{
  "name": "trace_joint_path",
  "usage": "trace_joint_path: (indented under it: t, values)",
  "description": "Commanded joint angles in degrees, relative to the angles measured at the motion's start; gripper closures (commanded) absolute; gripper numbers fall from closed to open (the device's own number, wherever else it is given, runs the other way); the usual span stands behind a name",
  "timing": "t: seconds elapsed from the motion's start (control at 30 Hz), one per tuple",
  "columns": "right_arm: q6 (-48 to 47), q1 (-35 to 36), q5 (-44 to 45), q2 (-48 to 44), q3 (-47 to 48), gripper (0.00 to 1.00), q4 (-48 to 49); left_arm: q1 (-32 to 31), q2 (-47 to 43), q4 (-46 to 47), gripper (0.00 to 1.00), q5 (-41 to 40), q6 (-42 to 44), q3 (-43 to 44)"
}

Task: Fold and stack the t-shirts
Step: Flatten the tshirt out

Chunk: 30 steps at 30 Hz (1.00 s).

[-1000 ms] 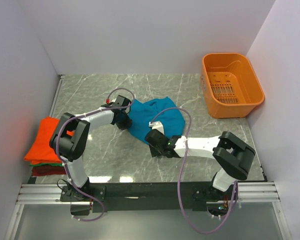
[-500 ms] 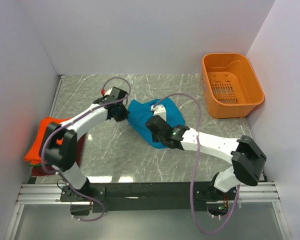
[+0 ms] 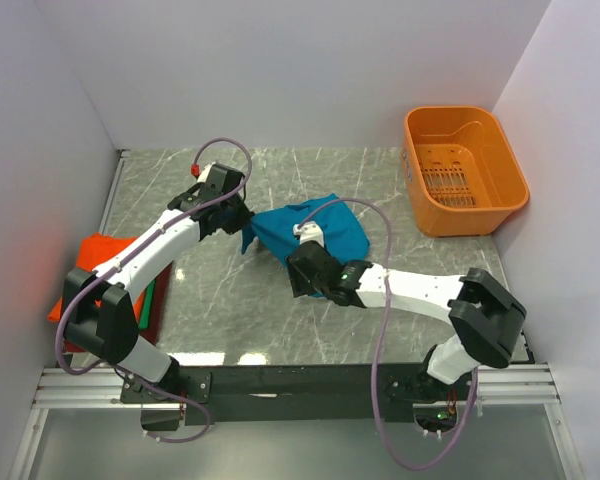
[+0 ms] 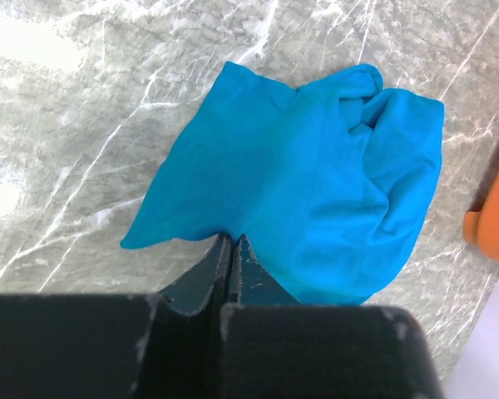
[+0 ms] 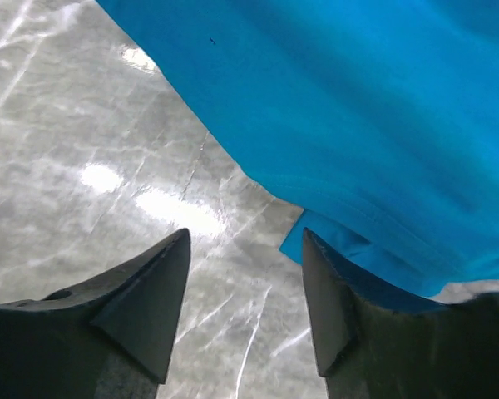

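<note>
Left hand (image 4: 231,241) clamped on the teal-blue t-shirt (image 3: 325,225), right hand (image 5: 245,287) spread apart.
A folded stack (image 3: 95,275) is seen at the left edge of the tabletop (image 3: 380,175); the crumpled shirt is pinched at its left end, with the right fingers at its hem.

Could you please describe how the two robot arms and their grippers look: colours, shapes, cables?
The left arm and the right arm both have white links between bulky black joints. A thin lilac cable runs in loose loops along each. The left gripper and the right gripper have dark, wedge-shaped fingers that taper to points. A small red part sits at the left wrist.
</note>
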Motion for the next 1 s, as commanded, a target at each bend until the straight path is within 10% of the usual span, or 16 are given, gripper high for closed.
trace_joint_path:
  t: [0.0, 0.53, 0.97]
  values:
    - [-1.1, 1.6, 5.6, 2.4, 2.2, 0.36, 3.9, 0.2, -1.8, -0.8, 0.99, -0.9, 1.3, 0.2]
    - [0.8, 3.8, 23.3, 14.4, 9.1, 0.34, 3.9, 0.2, -2.9, -0.9, 0.99, 0.2, 1.7, 1.2]
    - [-1.1, 3.8, 29.1, 9.3, 11.1, 1.00, 2.2, 0.4, -7.4, -3.2, 0.99, -0.7, 2.5, 3.7]
